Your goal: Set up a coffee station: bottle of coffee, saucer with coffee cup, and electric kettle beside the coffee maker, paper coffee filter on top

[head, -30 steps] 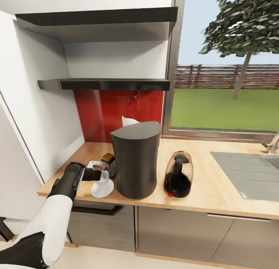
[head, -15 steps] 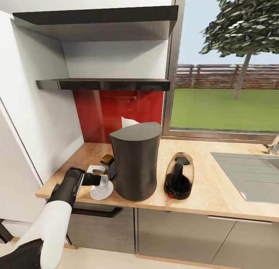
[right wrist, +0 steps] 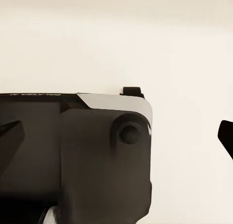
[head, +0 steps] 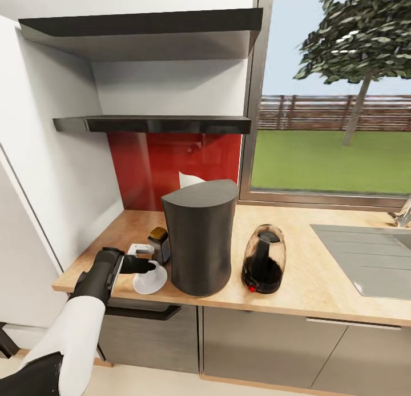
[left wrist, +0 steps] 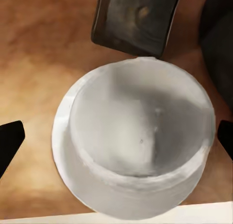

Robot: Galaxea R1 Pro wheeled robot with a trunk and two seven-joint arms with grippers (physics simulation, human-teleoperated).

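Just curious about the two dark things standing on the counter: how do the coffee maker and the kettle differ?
The coffee maker is taller, wider and solid dark grey; the kettle is shorter, rounded and see-through brown. The kettle has a red dot at its base; the coffee maker has none. Both stand upright on the wooden counter.

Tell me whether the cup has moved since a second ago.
Yes. The cup has come down beside the coffee maker: earlier the left gripper held it tilted above the saucer; now it sits on the saucer.

wooden countertop [head: 319, 282], coffee maker [head: 200, 236], saucer [head: 149, 282], kettle [head: 264, 259]
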